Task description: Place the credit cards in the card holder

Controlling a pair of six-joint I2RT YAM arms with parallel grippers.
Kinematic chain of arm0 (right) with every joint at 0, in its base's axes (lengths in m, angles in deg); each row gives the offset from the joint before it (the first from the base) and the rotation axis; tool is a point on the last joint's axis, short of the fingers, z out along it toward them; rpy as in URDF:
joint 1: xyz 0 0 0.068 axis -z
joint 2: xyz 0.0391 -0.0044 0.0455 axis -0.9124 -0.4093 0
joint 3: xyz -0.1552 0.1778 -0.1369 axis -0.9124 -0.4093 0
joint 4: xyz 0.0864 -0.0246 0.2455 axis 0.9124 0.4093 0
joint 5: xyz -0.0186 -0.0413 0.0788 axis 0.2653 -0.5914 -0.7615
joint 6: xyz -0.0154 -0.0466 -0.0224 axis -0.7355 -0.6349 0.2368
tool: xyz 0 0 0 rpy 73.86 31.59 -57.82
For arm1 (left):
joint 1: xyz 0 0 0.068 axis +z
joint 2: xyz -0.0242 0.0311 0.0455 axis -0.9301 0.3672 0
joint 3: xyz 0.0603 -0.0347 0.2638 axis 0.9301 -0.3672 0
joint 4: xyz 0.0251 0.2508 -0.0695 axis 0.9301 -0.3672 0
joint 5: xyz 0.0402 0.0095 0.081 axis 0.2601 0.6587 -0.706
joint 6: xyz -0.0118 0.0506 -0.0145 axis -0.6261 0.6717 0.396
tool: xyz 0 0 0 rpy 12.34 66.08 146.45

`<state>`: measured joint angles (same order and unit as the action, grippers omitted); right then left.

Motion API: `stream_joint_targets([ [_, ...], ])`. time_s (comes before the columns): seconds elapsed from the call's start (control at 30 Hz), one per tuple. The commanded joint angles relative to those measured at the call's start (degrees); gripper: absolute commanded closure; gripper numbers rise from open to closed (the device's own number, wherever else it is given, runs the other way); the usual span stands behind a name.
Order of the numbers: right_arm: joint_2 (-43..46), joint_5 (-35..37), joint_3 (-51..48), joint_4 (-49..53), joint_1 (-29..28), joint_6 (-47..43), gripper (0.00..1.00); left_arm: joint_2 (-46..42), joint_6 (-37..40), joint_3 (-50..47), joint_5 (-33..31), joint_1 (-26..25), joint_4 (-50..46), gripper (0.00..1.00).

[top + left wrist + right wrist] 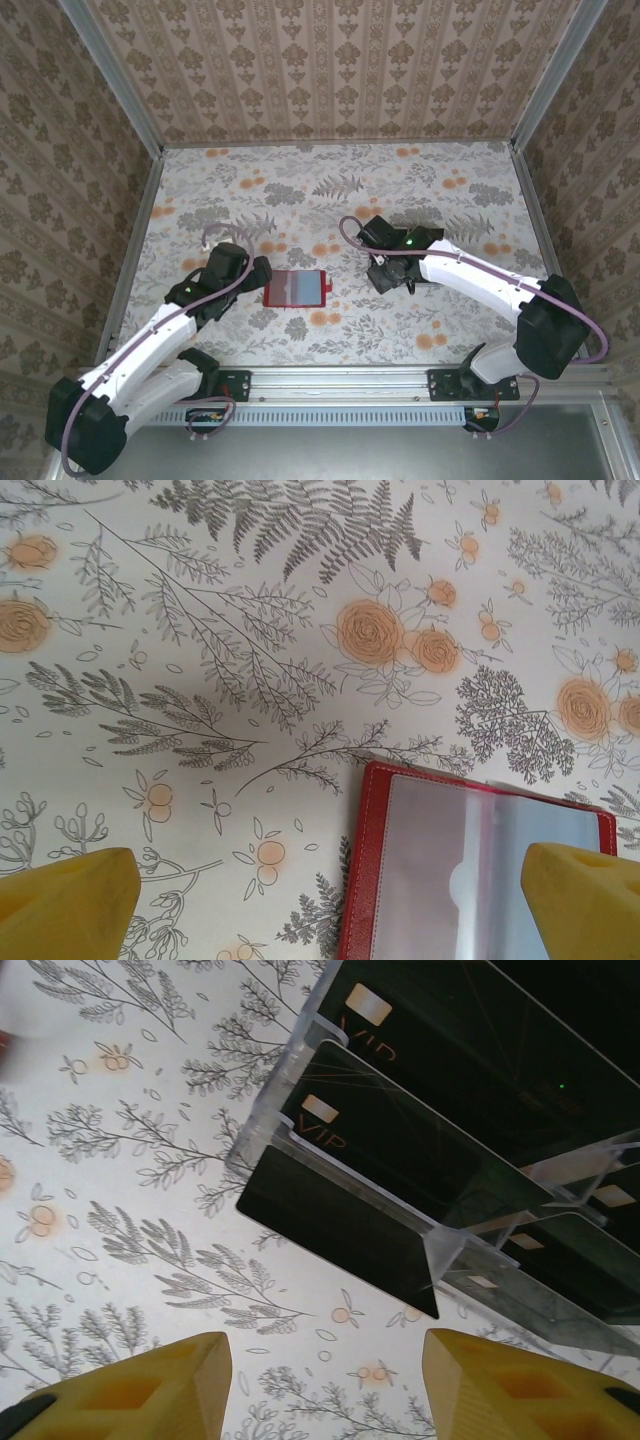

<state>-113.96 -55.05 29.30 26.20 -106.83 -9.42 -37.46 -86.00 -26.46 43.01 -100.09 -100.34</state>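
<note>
Card holder left of tray holding cards.

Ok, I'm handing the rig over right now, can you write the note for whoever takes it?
Left gripper: open, holding nothing, hovering at the left edge of the card holder.
Card holder: lies opened flat on the table; no card seen in its clear sleeves.
Right gripper: open, holding nothing, just in front of the clear tray.
Credit cards: standing in the clear tray's slots.
Done: holder opened; no card seen moved.
Left: carry each card from tray to holder.
</note>
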Motion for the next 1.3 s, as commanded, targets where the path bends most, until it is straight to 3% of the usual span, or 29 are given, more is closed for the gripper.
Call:
stream_joint_targets([
  [0.0,-2.14,3.21,0.28,3.32,-0.04,-1.74,0.45,0.83,1.21,0.13,2.61,0.77,2.21,0.00],
  [0.23,-7.35,3.50,1.98,3.76,-1.75,-1.31,0.45,2.03,1.91,-0.17,4.78,2.32,3.98,0.00],
  [0.5,-17.11,12.55,6.00,3.37,-5.28,0.84,0.42,2.47,1.92,-0.96,6.51,3.49,5.54,0.00],
  [0.9,-27.69,21.73,13.82,2.58,-6.31,2.91,0.51,0.44,0.86,-2.79,7.24,3.96,5.55,0.00],
  [1.27,-33.88,21.38,21.71,0.43,-4.10,0.17,0.53,-0.04,0.39,-2.59,7.13,4.06,5.15,0.00],
])
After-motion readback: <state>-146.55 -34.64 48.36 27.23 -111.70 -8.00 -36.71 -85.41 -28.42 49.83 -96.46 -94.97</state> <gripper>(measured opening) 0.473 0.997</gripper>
